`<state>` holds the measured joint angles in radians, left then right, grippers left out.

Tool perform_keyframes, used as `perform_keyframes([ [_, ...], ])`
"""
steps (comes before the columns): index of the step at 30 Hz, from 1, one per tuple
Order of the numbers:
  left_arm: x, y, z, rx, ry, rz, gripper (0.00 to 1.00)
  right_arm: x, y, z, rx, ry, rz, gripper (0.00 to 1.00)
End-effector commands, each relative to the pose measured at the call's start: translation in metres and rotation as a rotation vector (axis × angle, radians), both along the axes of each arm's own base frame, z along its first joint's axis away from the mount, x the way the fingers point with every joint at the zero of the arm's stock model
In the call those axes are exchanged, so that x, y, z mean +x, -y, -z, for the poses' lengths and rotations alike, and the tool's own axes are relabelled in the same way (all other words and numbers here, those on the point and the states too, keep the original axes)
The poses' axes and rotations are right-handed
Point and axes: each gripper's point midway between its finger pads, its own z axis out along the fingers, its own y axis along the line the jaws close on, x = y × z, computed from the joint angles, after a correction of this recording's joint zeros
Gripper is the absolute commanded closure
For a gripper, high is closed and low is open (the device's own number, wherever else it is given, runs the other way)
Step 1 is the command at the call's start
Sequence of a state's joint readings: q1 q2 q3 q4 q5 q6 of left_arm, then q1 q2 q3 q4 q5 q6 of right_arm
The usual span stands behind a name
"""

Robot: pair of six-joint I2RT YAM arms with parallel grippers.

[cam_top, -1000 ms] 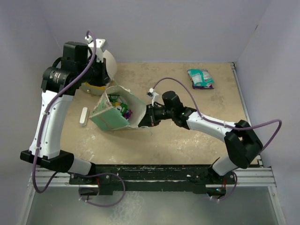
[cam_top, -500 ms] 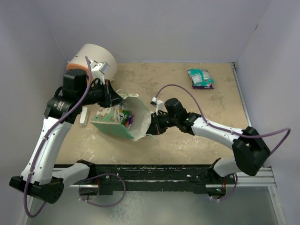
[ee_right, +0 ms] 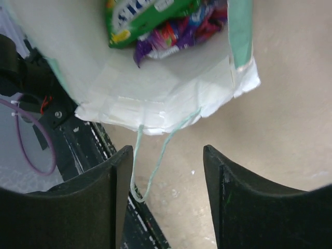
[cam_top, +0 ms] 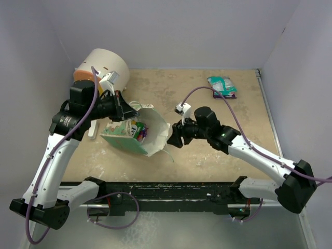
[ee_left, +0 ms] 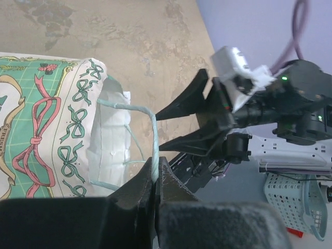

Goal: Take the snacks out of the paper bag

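Note:
The green paper bag lies on its side, its pale mouth facing right. Inside it are snacks: a green packet and a purple one. My left gripper is above the bag's back edge, shut on a thin string handle pinched between its fingertips. My right gripper is just right of the bag's mouth, open and holding nothing. The bag's other handle hangs loose between its fingers without being gripped. One green-white snack packet lies on the table at the back right.
A big cream cylinder with an orange face stands at the back left, behind my left arm. A white stick-shaped piece lies left of the bag, partly under that arm. The table's black front rail runs below the bag.
My right gripper has opened, let go of the bag's rim and drawn back to the right. My left arm has swung forward off the cylinder, and the bag has tipped lower toward the front.

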<state>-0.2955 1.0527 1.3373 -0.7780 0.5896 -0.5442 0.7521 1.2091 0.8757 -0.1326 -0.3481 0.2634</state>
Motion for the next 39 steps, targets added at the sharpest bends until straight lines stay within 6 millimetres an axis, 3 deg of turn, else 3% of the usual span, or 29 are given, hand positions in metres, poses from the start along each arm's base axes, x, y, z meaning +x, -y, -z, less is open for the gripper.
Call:
perform_keyframes([
  [1, -0.004, -0.003, -0.016, -0.035, 0.022, -0.045, 1.0, 0.012, -0.017, -0.072, 0.18, 0.243, -0.046, 0.39],
  [8, -0.005, -0.006, -0.019, -0.065, -0.007, -0.092, 1.0, 0.004, -0.061, -0.134, 0.576, 0.19, 0.047, 0.36],
  [10, -0.004, -0.006, -0.022, -0.072, -0.002, -0.099, 1.0, 0.005, -0.069, -0.14, 0.686, 0.131, 0.128, 0.36],
  [13, -0.005, -0.008, -0.026, -0.061, 0.011, -0.1, 1.0, 0.016, -0.08, -0.122, 0.709, 0.006, 0.271, 0.36],
  [16, -0.009, -0.009, -0.024, -0.039, 0.014, -0.087, 1.0, 0.03, -0.083, -0.09, 0.649, -0.096, 0.396, 0.39],
  [21, -0.019, -0.007, -0.021, -0.035, 0.01, -0.041, 1.0, 0.034, -0.098, -0.057, 0.575, -0.179, 0.426, 0.44],
  [27, -0.024, -0.007, -0.016, -0.058, -0.015, -0.046, 1.0, 0.047, -0.12, -0.033, 0.553, -0.186, 0.524, 0.47],
  [35, -0.021, -0.001, -0.026, -0.079, -0.011, -0.02, 1.0, 0.069, -0.149, -0.013, 0.526, -0.217, 0.689, 0.48],
  [39, -0.021, 0.004, -0.021, -0.104, -0.03, 0.004, 1.0, 0.073, -0.155, 0.001, 0.506, -0.221, 0.768, 0.45],
])
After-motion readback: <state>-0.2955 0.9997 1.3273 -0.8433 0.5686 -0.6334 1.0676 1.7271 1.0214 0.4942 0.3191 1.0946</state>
